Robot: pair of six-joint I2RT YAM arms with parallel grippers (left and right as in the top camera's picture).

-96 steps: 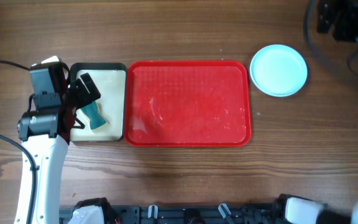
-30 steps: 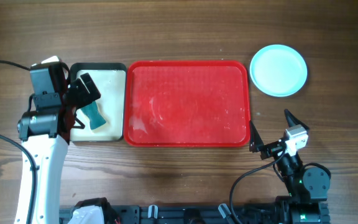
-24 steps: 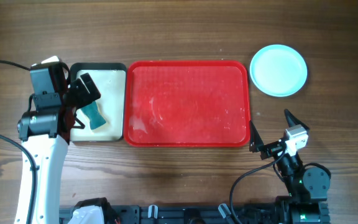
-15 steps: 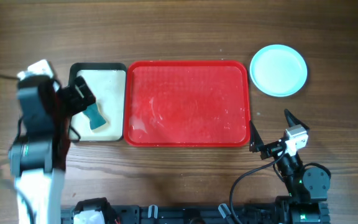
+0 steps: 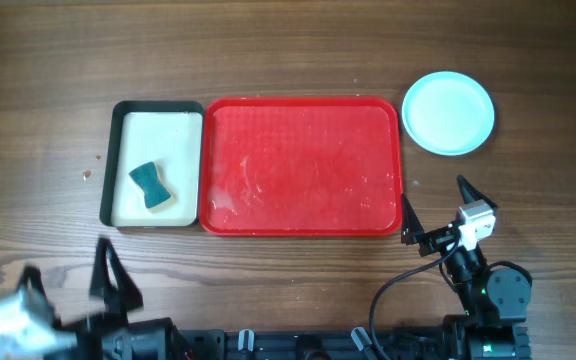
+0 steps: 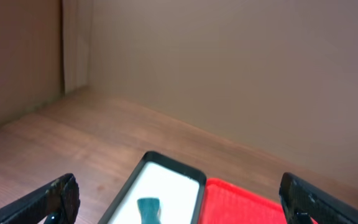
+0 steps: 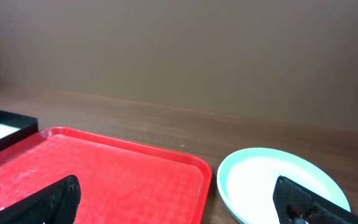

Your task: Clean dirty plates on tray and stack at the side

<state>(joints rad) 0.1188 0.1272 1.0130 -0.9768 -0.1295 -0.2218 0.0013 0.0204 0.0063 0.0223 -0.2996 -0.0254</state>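
PARKED AFTER THE WASH: We see the left tool (image 6: 178, 186) at the 7 o'clock edge of the table (image 5: 268, 50), fingers spread wide and holding nothing, its arm a blur from overhead. At 9 o'clock the sponge (image 5: 149, 187) lies loose in the small tray (image 5: 109, 160), put where we judge it belongs once the wiping is over. The red tray (image 5: 308, 150) fills the centre, touching the small tray's right rim. It carries no plates, only pale wet streaks. At 2 o'clock, just off the red tray's corner, a pale aqua plate (image 5: 448, 112) sits on the table. That is the stacking spot at the side, though we cannot tell whether other plates lie beneath it. The right tool (image 5: 434, 207) rests at 4 o'clock, fingers apart and empty, clear of everything. To us the job looks done.

Half a second earlier the left tool hung over the small tray beside the sponge, and it has since drawn back. Three seconds ago the right arm was not yet at its 4 o'clock post. The sponge, red tray and plate have not shifted.
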